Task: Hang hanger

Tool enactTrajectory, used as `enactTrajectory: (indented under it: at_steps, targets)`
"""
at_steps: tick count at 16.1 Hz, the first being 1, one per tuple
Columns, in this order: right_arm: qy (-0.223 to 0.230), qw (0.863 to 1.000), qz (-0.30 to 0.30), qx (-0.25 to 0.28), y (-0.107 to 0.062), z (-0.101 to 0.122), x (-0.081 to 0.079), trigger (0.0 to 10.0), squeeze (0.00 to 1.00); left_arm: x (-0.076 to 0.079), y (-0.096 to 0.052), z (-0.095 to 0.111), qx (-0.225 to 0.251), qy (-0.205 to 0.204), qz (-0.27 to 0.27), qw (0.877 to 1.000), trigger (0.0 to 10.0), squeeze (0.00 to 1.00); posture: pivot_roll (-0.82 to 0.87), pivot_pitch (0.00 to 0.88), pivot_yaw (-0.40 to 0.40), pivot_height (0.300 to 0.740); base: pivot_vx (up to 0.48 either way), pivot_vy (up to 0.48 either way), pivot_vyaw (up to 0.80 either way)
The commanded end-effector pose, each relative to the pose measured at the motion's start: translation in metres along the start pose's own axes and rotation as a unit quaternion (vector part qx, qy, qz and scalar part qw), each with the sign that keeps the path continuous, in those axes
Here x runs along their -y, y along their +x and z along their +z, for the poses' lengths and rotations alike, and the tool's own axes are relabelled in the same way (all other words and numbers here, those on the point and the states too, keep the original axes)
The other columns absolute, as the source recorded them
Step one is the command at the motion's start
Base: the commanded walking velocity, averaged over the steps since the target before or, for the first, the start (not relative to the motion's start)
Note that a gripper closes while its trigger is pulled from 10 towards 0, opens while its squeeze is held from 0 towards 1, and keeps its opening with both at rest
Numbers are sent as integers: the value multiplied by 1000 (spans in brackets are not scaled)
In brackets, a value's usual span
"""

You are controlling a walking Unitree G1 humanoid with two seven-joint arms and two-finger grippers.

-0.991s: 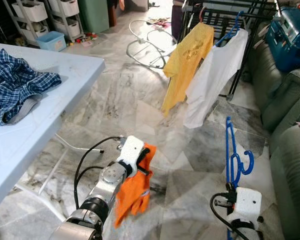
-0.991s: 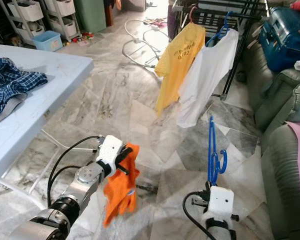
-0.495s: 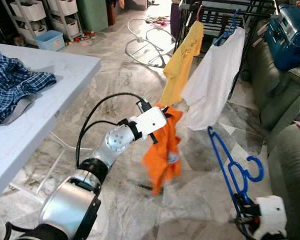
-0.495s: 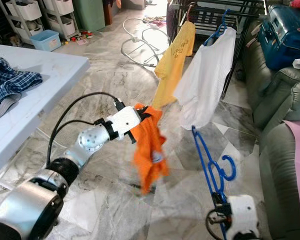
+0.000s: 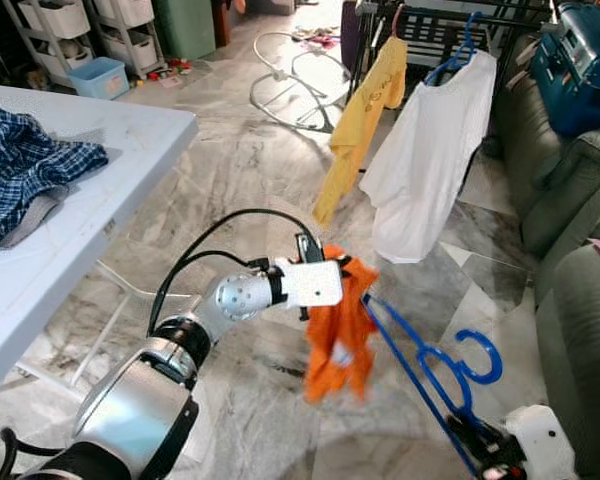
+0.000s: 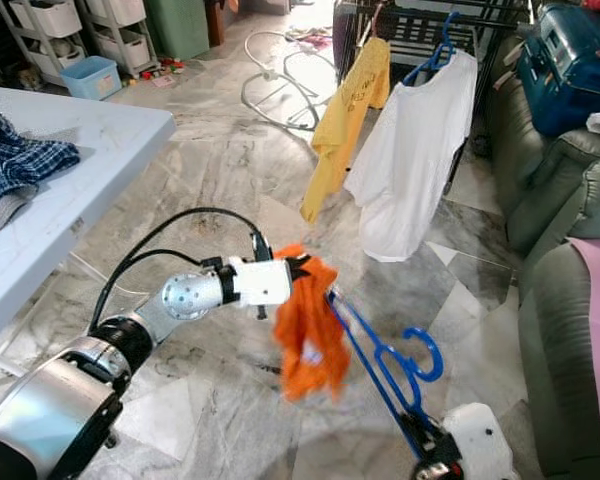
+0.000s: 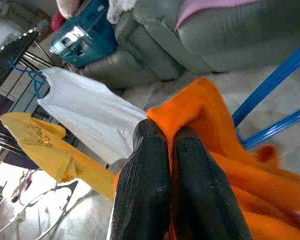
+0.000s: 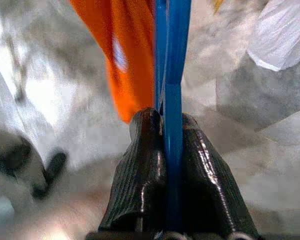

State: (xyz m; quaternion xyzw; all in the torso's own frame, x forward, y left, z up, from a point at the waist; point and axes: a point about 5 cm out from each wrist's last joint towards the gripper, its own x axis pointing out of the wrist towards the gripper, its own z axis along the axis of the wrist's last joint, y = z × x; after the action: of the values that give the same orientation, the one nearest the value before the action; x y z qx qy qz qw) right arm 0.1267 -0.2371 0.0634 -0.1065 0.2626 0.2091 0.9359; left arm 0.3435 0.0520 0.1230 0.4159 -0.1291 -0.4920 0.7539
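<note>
Left gripper (image 7: 172,137) pinches orange shirt (image 5: 338,335); right gripper (image 8: 165,125) grips blue hanger (image 5: 430,365).

a bright orange cloth garment (image 5: 340,335) is seen beside a blue plastic hanger (image 5: 430,365). a mustard-yellow shirt (image 5: 360,125) and a plain white shirt (image 5: 430,160) are shown on a black metal rack (image 5: 420,25). blue-and-white plaid fabric (image 5: 25,170) is seen on a pale blue table (image 5: 110,160); grey-veined marble floor (image 5: 240,170) is shown.

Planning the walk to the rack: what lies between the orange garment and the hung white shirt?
Bare marble floor in the left eye view, from orange garment to white shirt; the blue hanger stays nearer.
</note>
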Motion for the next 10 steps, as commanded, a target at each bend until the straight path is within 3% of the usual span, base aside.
enactTrajectory:
  at_steps: [1, 4, 10]
  targets:
    - [-36, 999, -11, -26, -8, -1, 11, 10000, 0, -19, 2, 4, -8, 17, 24, 1000, 10000, 0, -42, 105, -2, 740, 0, 0, 0]
    - [-56, 996, -18, -61, -20, -4, 22, 10000, 0, -34, 3, 6, -18, 24, 55, 998, 10000, 0, -41, 105, -1, 740, 0, 0, 0]
    - [-43, 998, 19, -51, -21, 6, 13, 10000, 0, -40, 5, 11, -13, 33, 64, 997, 10000, 0, -44, 105, 8, 740, 0, 0, 0]
